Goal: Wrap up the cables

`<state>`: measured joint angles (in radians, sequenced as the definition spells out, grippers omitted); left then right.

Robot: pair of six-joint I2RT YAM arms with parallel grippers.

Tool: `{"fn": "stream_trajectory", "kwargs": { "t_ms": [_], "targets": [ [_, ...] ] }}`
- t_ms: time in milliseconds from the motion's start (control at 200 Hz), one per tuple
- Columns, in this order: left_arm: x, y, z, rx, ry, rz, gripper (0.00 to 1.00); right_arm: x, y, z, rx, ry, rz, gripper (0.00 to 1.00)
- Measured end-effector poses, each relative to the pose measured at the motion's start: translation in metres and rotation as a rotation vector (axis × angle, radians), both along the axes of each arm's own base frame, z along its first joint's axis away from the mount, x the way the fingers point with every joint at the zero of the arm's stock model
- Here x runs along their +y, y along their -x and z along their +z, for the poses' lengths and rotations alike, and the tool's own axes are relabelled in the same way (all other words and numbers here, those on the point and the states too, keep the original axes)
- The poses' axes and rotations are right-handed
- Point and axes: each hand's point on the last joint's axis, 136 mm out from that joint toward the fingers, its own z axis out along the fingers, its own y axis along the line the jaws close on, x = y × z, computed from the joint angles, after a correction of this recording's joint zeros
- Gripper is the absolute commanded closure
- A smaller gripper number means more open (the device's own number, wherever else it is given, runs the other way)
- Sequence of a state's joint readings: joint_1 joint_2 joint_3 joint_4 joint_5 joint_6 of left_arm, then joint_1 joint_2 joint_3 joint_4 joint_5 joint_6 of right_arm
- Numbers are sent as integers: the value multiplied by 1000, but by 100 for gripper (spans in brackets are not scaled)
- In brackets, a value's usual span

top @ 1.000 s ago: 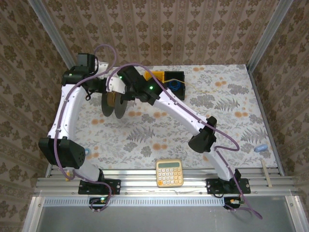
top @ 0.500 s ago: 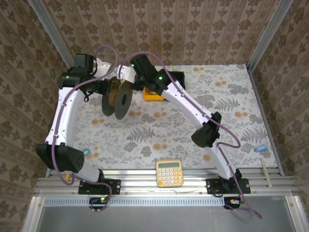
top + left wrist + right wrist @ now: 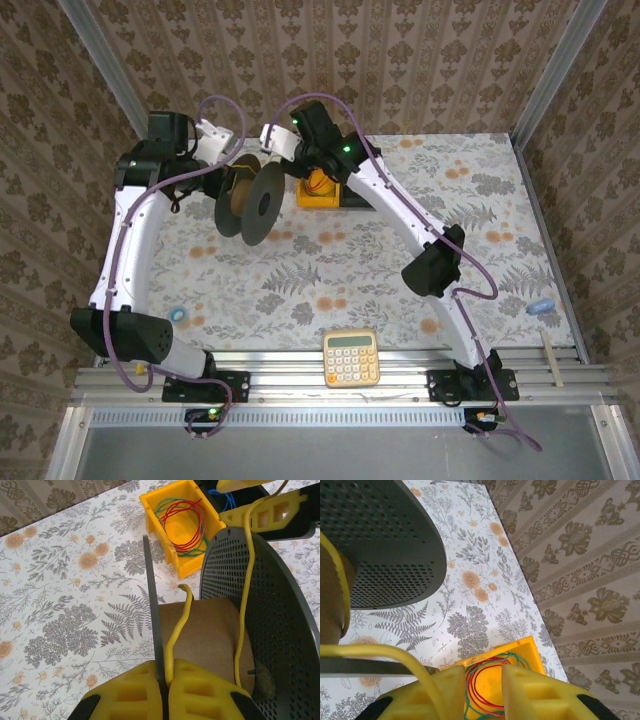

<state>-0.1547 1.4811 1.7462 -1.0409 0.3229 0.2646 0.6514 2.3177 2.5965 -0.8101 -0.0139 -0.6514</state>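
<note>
Where left gripper [image 3: 163, 692] met spool, jaws pressed together, pinching thin flange [image 3: 151, 595] plus yellow cord [image 3: 176, 627]. Cord crossed cardboard core [image 3: 210, 630]; second strand ran up toward right gripper [image 3: 485, 687]. Right jaws stood apart, cord draped over one finger [image 3: 457, 690], beside gap.

The thin yellow cord [image 3: 244, 605] is too fine to trace from above. The dark perforated plastic spool [image 3: 270, 595] runs off the left wrist picture's right and bottom edges, and off the right wrist picture's top and left. The right end effector [image 3: 482, 674] covers the far part of the yellow plastic bin [image 3: 527, 645]. It does not pinch the cord.
</note>
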Motion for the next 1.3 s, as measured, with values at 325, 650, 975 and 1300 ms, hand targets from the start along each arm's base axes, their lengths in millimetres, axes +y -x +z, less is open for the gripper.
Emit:
{"fn": "stream_trajectory", "kwargs": {
  "t_ms": [325,650,975,1300],
  "targets": [
    [-5,1,10,-27,39,-49,100,-14,-16,-11,46,-53,21,70],
    [-4,23,15,-3,62,-95,100,-53,-51,-12,32,-88,-68,52],
    [-5,51,26,15,78,-135,100,-105,-85,-20,26,-100,-194,53],
    [-6,53,26,23,82,-141,100,-97,-75,-57,101,-109,-174,42]
  ]
}}
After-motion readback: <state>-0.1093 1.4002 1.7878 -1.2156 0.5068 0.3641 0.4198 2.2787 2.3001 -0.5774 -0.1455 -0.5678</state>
